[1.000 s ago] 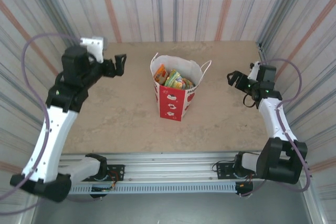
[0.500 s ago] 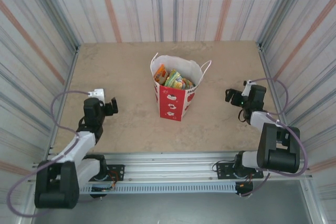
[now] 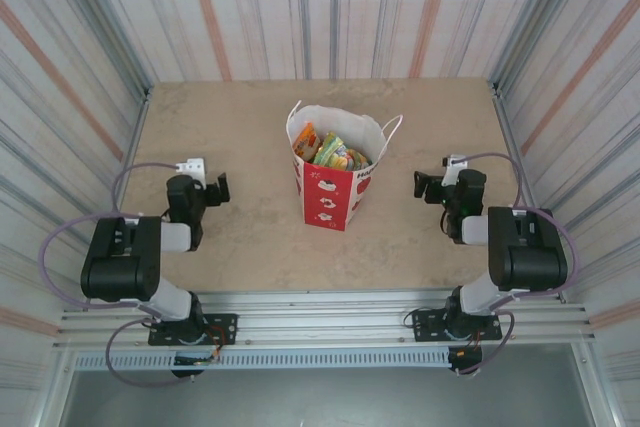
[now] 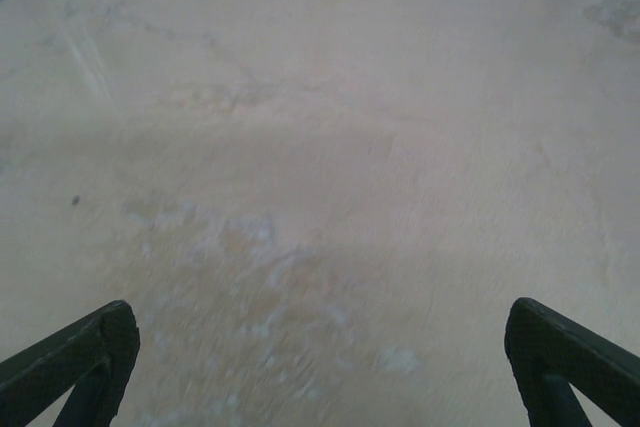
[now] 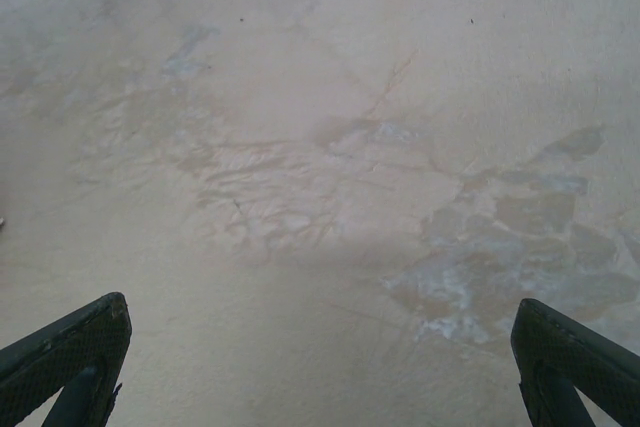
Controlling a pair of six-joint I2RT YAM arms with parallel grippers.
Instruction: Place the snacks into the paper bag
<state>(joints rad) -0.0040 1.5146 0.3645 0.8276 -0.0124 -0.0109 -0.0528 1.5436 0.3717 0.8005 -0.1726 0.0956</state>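
Overhead view and two wrist views of a two-arm station. The beige, marbled tabletop (image 3: 250, 127) takes up the middle of the overhead view, with striped walls (image 3: 330, 7) on three sides and a metal rail (image 3: 320, 312) along the near edge.

The left arm (image 3: 125, 257) and right arm (image 3: 522, 247) are folded low over their bases at the near corners, each trailing a looped cable.

The paper bag (image 3: 335, 197) stands upright near the centre of the tabletop, between the two arms and well apart from both. Its lower part is red with white prints, its rim is white, and its mouth is open. A thin handle shows at the right of the rim. The snacks (image 3: 330, 150) lie inside the bag as a cluster of orange, green and yellow packets just below the rim.

The left fingers (image 3: 222, 188) point toward the bag from its left. In the left wrist view they (image 4: 80, 357) are spread wide at the lower corners with nothing between them, over bare tabletop (image 4: 320, 147). The right fingers (image 3: 421, 187) point toward the bag from its right. In the right wrist view they (image 5: 70, 347) are likewise spread wide and empty, over mottled tabletop (image 5: 300, 147).
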